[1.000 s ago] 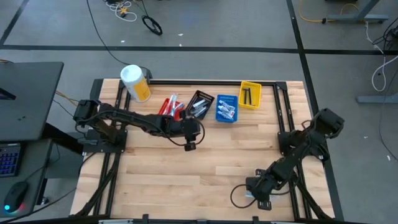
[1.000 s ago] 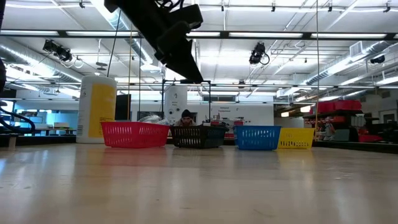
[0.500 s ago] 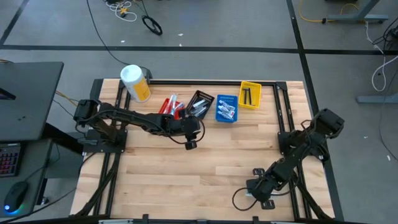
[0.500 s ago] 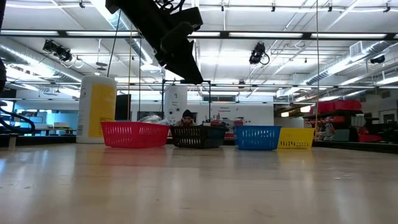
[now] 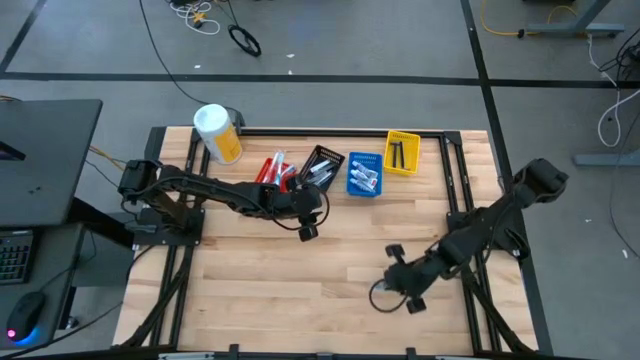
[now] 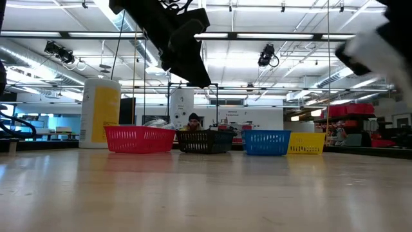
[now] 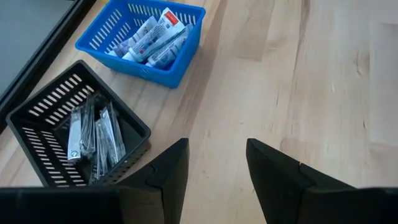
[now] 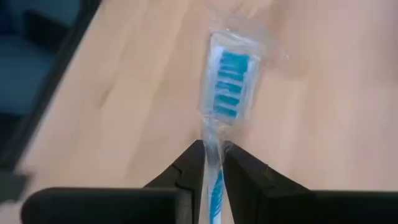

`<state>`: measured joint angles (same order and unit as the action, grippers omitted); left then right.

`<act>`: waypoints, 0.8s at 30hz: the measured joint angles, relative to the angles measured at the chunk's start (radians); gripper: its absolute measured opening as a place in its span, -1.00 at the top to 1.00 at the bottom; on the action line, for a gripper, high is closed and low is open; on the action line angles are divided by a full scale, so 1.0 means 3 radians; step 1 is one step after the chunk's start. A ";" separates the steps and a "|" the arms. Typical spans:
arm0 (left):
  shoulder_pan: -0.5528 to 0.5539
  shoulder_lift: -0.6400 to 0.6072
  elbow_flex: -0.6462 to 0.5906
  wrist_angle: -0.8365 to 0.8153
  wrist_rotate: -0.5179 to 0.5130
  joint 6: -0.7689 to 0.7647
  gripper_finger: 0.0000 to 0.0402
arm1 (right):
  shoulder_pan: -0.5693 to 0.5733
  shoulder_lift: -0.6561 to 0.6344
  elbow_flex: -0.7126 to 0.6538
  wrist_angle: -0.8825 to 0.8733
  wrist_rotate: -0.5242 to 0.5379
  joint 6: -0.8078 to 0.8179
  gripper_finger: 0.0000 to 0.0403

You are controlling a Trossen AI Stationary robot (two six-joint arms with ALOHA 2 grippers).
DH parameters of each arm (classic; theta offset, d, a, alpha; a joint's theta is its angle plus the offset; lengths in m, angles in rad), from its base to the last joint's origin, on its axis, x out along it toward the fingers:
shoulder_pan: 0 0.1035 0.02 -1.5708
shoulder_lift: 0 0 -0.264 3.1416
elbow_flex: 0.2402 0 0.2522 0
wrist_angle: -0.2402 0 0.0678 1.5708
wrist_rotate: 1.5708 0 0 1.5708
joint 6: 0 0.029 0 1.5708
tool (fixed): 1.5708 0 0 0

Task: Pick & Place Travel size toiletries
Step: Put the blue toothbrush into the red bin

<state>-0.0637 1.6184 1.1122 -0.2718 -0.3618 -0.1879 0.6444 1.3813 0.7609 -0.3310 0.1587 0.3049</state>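
Right now the right gripper [image 8: 211,163] has its fingers [image 8: 190,163] pinched on a wrapped blue-bristled toothbrush [image 8: 228,84], carrying it above the near right part of the desk [image 5: 300,290]. Across the desk the left gripper [image 7: 214,165] hovers with fingers parted and empty, just beside the black bin [image 7: 43,134] of clear-wrapped packets [image 7: 96,137] and near the blue bin [image 7: 180,43] of small tubes [image 7: 155,37]. Red [image 5: 268,170] and yellow [image 5: 402,150] bins share that far row.
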 joint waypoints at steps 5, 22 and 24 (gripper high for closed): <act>-0.0047 0.0013 -0.0004 0.0024 0.0095 0.0141 0.16 | -0.0347 -0.0119 0.0000 0.0102 0.0458 -0.0740 0.69; -0.0228 0.0231 -0.0960 0.2520 0.0804 0.0357 0.16 | -0.1424 -0.0135 0.0006 0.1212 0.0228 -0.2180 0.99; -0.0224 0.0307 -0.0938 0.2543 0.0789 0.0436 0.16 | -0.1512 -0.0136 0.0009 0.1426 0.0224 -0.2228 0.99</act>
<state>-0.1309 1.7105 0.8307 0.4912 -0.1251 -0.0571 0.1907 1.3404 0.7635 0.0968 0.2258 -0.3637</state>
